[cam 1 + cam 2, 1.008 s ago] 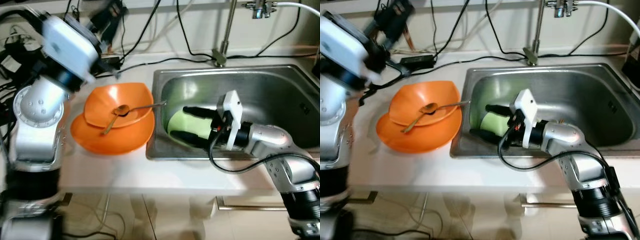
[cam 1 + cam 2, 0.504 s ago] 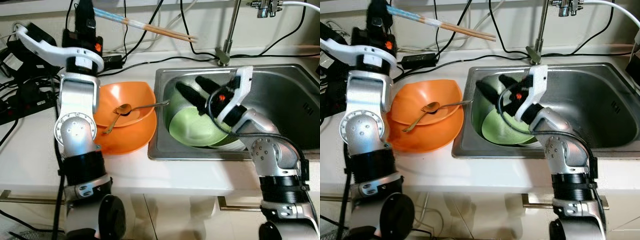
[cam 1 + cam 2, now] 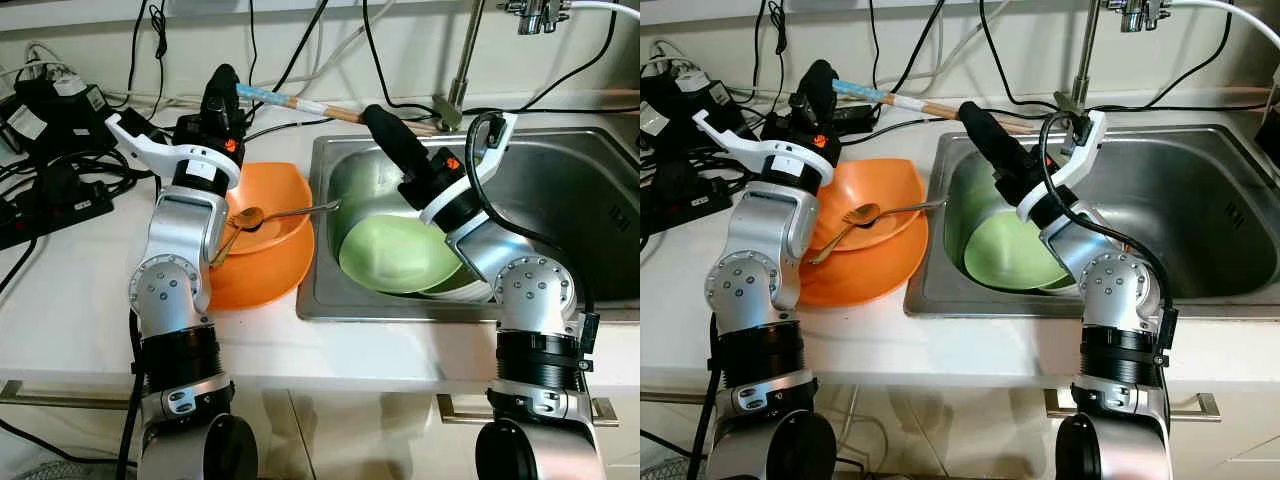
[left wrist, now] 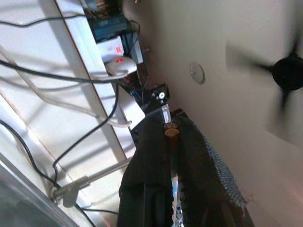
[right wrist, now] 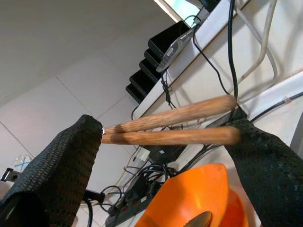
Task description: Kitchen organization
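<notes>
Your left end effector [image 3: 222, 95] is raised over the worktop [image 3: 70, 300] at about 10 o'clock from the sink [image 3: 560, 190], clenched on a pair of chopsticks [image 3: 330, 112]. In the left wrist view the two wooden ends sit pinched between its black fingers [image 4: 142, 165]. From there the chopsticks run level toward 3 o'clock, above the sink's far left corner, their wooden tips ending near the faucet base [image 3: 445, 110].

Your right end effector [image 3: 385, 130] points up and toward 10 o'clock from inside the sink, with the chopstick tips between its spread fingers [image 5: 57, 165]; the right wrist view shows the two sticks spanning the gap, so it is released, though whether the pads touch the wood you cannot tell.

Below your left arm, stacked orange bowls [image 3: 265, 265] rest on the worktop just beside the sink, with a spoon [image 3: 250, 218] lying in the upper one, its handle reaching toward the sink rim. A green bowl [image 3: 395, 255] lies in the sink's near left part. Black cables and power strips [image 3: 60, 190] crowd the worktop at 9 o'clock.
</notes>
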Tool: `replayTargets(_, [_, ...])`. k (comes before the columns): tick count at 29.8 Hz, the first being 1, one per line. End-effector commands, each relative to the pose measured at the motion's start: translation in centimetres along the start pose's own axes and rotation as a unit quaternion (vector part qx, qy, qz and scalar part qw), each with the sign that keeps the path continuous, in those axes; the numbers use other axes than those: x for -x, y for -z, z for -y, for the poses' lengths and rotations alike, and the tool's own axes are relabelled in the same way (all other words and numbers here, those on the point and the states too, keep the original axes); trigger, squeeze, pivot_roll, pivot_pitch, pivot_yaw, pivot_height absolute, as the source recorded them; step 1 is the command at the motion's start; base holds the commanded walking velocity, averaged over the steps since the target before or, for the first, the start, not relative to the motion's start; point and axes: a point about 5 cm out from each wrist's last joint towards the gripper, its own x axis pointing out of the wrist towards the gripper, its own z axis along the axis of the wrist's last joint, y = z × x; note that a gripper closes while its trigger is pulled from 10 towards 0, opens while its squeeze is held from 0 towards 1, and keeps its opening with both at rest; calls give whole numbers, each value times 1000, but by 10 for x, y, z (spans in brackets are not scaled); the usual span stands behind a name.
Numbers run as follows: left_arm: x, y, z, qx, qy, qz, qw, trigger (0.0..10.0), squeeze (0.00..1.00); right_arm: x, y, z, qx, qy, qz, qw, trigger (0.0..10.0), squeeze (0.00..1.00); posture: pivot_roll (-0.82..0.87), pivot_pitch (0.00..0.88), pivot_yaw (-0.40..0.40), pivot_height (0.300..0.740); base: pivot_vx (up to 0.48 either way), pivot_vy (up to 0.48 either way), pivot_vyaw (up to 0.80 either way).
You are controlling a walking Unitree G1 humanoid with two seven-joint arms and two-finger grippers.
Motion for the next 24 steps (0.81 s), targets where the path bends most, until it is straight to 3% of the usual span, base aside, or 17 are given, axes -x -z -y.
replayTargets(1, [4, 13, -4, 32, -10, -11, 999, 0, 0, -5, -6, -10, -6, -13, 6, 1000, 10000, 0, -106, 0, 121, 740, 0, 0, 0])
replayTargets(2, [4, 13, -4, 32, -10, -11, 999, 0, 0, -5, -6, -10, -6, -13, 6, 1000, 10000, 0, -106, 0, 121, 740, 0, 0, 0])
replayTargets(3, [4, 14, -4, 36, -11, -13, 999, 0, 0, -6, -6, -9, -10, -8, 9, 1000, 6824, 0, -106, 0, 121, 740, 0, 0, 0])
replayTargets(4, [5, 16, -5, 38, -13, -15, 999, 0, 0, -6, -7, -8, -16, -4, 13, 1000, 0, 0, -107, 0, 121, 740, 0, 0, 0])
replayTargets(16, [9, 25, -12, 49, -30, -25, 998, 0, 0, -5, -11, -6, -35, 9, 28, 999, 0, 0, -116, 0, 122, 740, 0, 0, 0])
replayTargets(24, [8, 23, -17, 35, -48, -23, 998, 0, 0, -6, -10, -6, -38, 10, 24, 999, 0, 0, -115, 0, 120, 740, 0, 0, 0])
